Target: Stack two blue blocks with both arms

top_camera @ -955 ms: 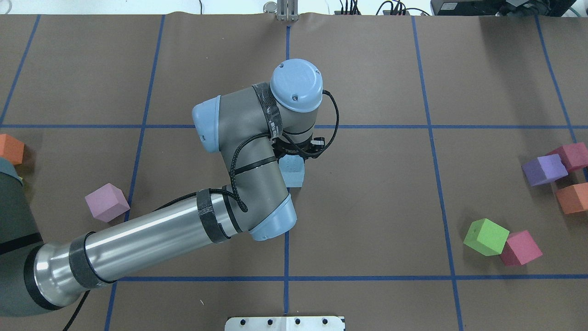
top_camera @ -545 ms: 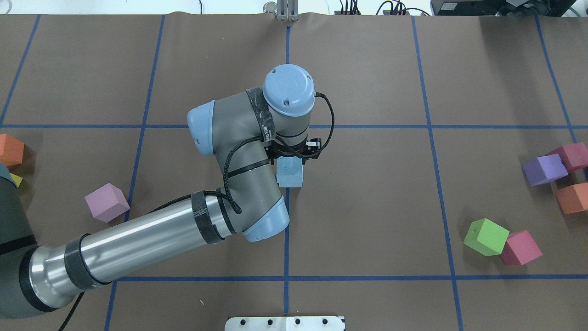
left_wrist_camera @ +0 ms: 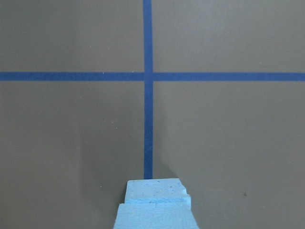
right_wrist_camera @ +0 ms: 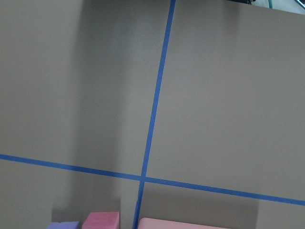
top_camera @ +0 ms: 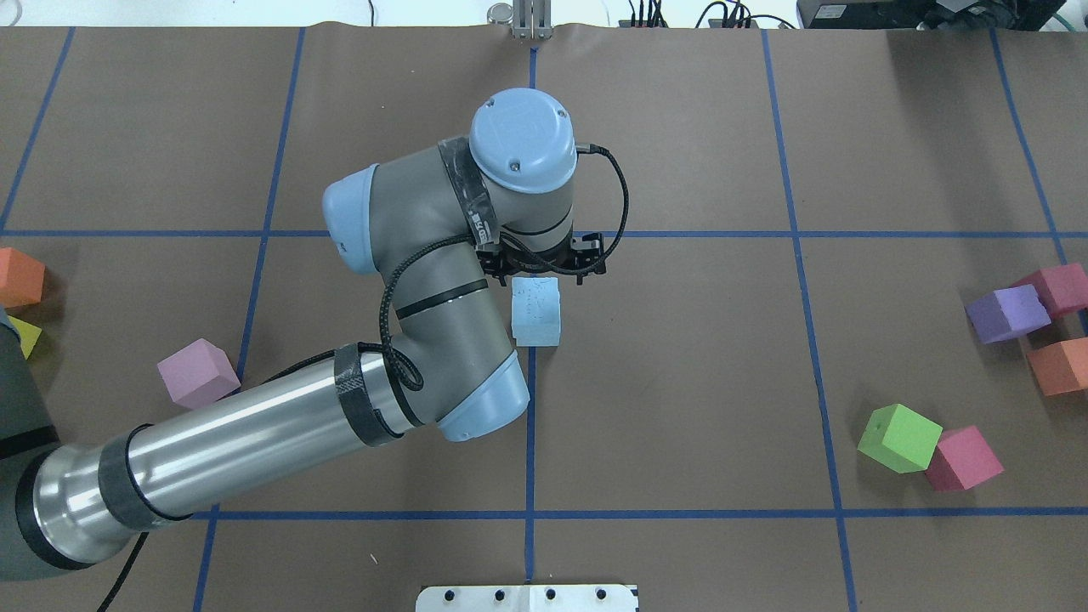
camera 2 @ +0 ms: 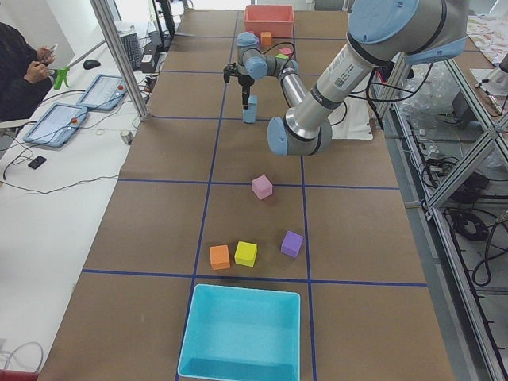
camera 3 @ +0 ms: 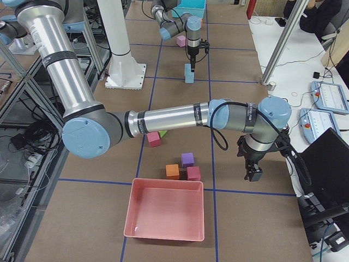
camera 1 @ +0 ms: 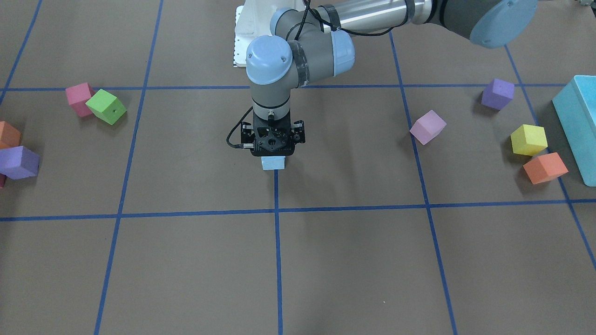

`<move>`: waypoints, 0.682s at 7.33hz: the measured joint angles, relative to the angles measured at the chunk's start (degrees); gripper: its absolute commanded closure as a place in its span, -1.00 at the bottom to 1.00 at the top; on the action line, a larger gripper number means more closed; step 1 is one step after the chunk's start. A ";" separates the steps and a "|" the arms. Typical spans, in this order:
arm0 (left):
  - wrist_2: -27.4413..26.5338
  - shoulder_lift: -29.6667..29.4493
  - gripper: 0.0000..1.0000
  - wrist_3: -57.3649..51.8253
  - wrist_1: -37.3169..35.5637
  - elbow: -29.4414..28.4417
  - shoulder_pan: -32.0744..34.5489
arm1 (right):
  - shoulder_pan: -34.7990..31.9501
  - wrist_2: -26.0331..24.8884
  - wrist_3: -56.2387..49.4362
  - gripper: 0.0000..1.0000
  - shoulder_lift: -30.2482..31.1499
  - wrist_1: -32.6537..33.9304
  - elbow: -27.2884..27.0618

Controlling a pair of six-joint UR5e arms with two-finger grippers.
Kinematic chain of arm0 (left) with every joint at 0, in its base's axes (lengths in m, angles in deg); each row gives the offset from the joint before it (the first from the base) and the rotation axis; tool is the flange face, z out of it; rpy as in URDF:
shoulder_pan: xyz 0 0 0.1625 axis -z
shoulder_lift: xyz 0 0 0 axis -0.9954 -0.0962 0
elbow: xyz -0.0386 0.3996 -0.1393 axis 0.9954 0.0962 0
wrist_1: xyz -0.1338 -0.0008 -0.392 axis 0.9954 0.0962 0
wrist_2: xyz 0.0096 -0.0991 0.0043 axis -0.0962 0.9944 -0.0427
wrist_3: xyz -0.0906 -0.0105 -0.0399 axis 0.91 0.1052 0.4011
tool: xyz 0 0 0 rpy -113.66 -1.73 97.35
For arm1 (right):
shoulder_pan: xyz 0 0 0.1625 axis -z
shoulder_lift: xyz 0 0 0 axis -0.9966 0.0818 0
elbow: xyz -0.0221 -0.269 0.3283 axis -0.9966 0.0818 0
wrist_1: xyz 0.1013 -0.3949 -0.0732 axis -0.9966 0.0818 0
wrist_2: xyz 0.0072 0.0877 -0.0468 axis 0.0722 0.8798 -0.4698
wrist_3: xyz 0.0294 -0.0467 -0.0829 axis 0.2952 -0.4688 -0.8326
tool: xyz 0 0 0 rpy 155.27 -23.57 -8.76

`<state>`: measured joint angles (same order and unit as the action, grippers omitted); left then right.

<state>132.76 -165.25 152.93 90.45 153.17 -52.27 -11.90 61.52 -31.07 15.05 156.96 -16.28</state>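
Note:
The two blue blocks (top_camera: 535,310) stand stacked one on the other at the table's centre, on the blue tape line. The stack also shows in the front view (camera 1: 273,163), the left wrist view (left_wrist_camera: 155,210) and the right-side view (camera 3: 189,73). My left gripper (top_camera: 544,265) hangs just above the stack, open and holding nothing, and points straight down (camera 1: 273,149). My right gripper (camera 3: 254,173) shows only in the right-side view, high over the table's right end, far from the stack. I cannot tell whether it is open or shut.
A lilac cube (top_camera: 197,374), an orange cube (top_camera: 17,276) and a yellow cube (top_camera: 24,336) lie at the left. Green (top_camera: 899,438), magenta (top_camera: 963,459), purple (top_camera: 1007,313) and orange (top_camera: 1058,365) cubes lie at the right. A turquoise box (camera 2: 242,333) and a red tray (camera 3: 166,215) stand at the table's ends.
My left wrist has lifted and drawn back from the stack, uncovering more of the top blue block. The stack has not moved.

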 measured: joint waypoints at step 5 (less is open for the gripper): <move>14.78 13.41 -0.96 -36.83 -20.09 20.52 29.65 | 0.02 0.17 0.53 -1.00 0.52 -0.09 0.04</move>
<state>147.54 -151.84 116.10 70.36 173.70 -22.62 -11.88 61.69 -30.55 15.56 156.87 -16.24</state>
